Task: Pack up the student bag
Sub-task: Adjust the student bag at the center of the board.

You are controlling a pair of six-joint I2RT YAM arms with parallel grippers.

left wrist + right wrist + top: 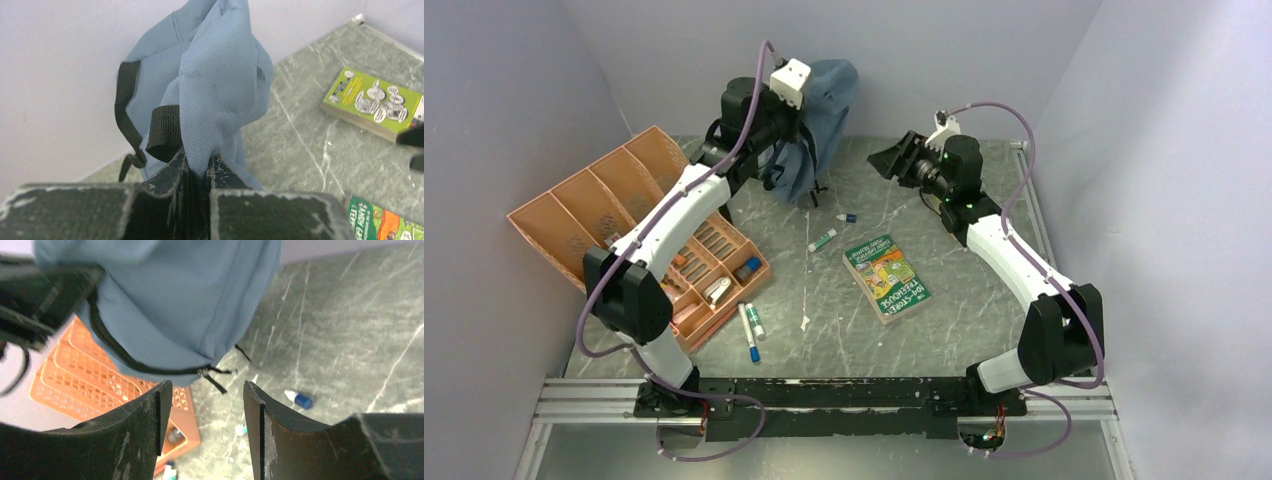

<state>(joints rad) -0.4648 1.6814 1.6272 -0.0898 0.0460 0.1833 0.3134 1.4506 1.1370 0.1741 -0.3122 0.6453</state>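
1. The student bag (826, 105) hangs off the desk (1004, 200) at the upper middle of the top view, close to the back wall. The left claw (200, 172) is clamped narrow on a bunched fold of its blue fabric, beside a black strap (162, 130).
2. The right claw (205, 395) is part open and empty, pointed at the bag's lower edge. The zipper pull (216, 373) dangles just above the gap between its fingers.
3. The pinch looks thin. If the fold slides out under the bag's weight, the bag would likely drop toward the orange tray (574, 215) at left.
4. The zipper (145, 367) looks shut, and its pull is small and loose. A closing claw could miss it or catch only cloth.
5. Tugging the pull sideways may swing the hanging bag instead of opening it.
6. The book (886, 277) and a marker (822, 240) lie unpacked at the centre of the desk.
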